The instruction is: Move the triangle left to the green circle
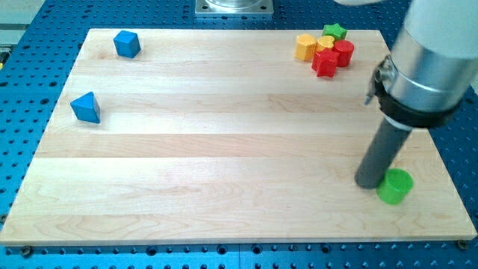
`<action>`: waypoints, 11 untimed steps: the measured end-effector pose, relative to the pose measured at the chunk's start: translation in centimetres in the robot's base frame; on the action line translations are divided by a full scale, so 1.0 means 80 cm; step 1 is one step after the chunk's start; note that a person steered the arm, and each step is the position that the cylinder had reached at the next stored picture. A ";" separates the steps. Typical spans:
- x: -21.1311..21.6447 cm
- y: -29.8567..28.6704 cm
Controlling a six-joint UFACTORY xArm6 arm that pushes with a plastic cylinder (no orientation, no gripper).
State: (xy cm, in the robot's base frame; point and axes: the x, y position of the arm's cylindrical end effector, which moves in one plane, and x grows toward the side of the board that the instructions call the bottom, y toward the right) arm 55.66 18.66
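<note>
Resting my tip point(368, 181) beside the green circle point(394, 185) (touching).

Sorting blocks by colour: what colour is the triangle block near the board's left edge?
Blue. The triangle block shows clearly in the camera view, at the view's left.

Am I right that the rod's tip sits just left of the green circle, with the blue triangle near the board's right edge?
Not quite: the camera view shows the blue triangle near the board's left edge. My tip does sit just left of the green circle.
</note>
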 end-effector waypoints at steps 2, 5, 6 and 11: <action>-0.008 -0.111; -0.099 -0.573; -0.169 -0.583; -0.025 -0.347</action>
State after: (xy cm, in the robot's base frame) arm 53.63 -9.12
